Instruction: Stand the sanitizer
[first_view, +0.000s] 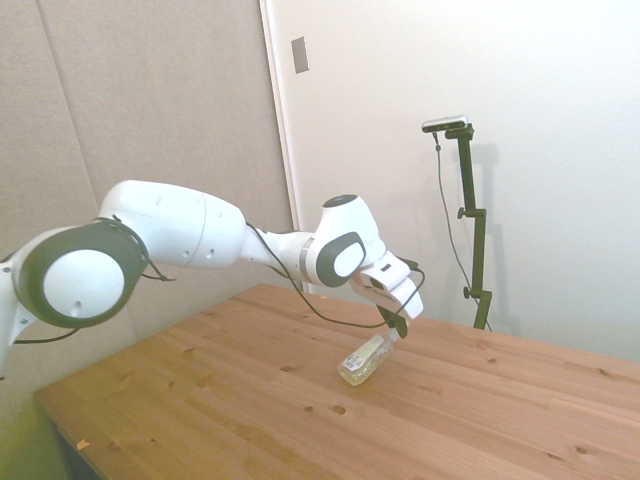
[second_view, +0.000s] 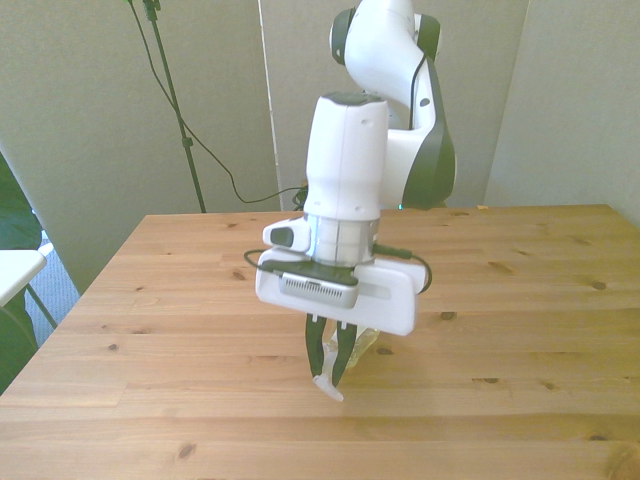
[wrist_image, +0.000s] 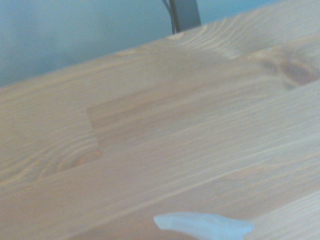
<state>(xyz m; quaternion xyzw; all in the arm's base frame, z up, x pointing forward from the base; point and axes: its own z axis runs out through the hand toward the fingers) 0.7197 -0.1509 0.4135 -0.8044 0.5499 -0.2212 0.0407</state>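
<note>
The sanitizer (first_view: 363, 361) is a small clear bottle of pale yellowish liquid, tilted steeply with its lower end touching or just above the wooden table (first_view: 250, 400). My gripper (first_view: 391, 331) is shut on its upper end. In the front view the gripper (second_view: 331, 362) points down at the table, the white pump top (second_view: 328, 387) sticks out below the fingertips, and part of the clear bottle (second_view: 364, 341) shows behind them. The wrist view shows a blurred white pump top (wrist_image: 202, 225) over bare wood.
Grey and white walls stand behind the table. At the front view's left edge there is part of a white surface (second_view: 15, 268). Bare wood surrounds the bottle on all sides.
</note>
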